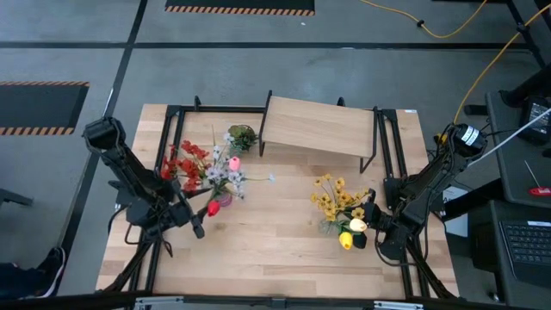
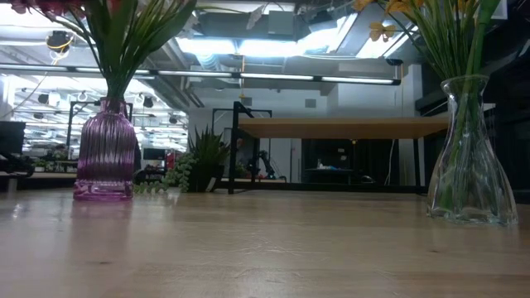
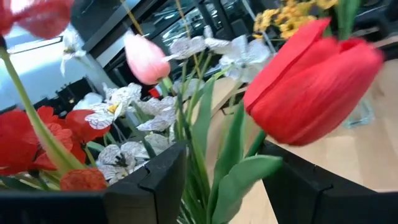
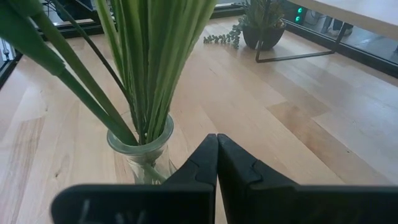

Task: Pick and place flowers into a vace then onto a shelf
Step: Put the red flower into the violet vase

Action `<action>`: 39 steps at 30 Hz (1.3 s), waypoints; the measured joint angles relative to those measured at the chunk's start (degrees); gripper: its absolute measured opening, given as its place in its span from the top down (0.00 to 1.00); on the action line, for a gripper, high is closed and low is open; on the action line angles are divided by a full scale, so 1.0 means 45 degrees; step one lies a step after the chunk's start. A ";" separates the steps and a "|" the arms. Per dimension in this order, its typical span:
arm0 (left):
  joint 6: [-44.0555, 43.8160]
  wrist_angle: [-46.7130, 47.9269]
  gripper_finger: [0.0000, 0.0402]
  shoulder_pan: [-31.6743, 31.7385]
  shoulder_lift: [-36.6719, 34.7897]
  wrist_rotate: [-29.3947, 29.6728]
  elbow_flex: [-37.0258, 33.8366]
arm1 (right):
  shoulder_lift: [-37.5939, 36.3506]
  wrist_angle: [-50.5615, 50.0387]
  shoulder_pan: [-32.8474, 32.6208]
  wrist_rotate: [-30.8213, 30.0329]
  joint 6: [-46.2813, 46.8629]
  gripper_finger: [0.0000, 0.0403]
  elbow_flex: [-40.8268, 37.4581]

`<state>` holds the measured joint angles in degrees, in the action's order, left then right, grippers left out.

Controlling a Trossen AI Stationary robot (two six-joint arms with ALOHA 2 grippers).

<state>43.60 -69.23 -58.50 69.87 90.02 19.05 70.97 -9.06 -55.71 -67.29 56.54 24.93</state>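
A purple ribbed vase (image 2: 103, 157) stands left of centre and holds red clusters (image 1: 182, 164), white blossoms (image 3: 124, 99), a pink tulip (image 3: 146, 57) and a red tulip (image 3: 311, 87). My left gripper (image 3: 224, 168) is open just near of that bunch; its fingers stand on either side of the red tulip's stem (image 3: 256, 143), and no touch shows. A clear glass vase (image 4: 142, 152) on the right holds small yellow blooms (image 1: 334, 198) and a yellow and a white tulip. My right gripper (image 4: 216, 138) is shut beside this vase, a little apart from its rim.
The light-wood shelf (image 1: 318, 129) on black legs stands at the far middle of the table. A small potted green plant (image 1: 242, 136) sits by its left end. Bare tabletop (image 1: 275, 232) lies between the two vases. Black frame rails (image 1: 392, 155) run along both sides.
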 joint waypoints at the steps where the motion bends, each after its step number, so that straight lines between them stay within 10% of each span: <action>1: 0.0071 0.0000 0.52 -0.0145 0.0000 0.0000 0.0000 | -0.0002 0.0000 -0.0002 0.0000 -0.0001 0.97 0.0000; 39: 0.1152 0.0092 0.52 -0.1259 -0.0005 0.0000 -0.0651 | 0.0000 0.0457 0.0001 -0.0016 0.0037 0.97 0.0000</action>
<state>48.79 -68.82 -64.16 69.84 90.02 16.12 70.97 -7.01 -55.71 -67.36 56.71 24.93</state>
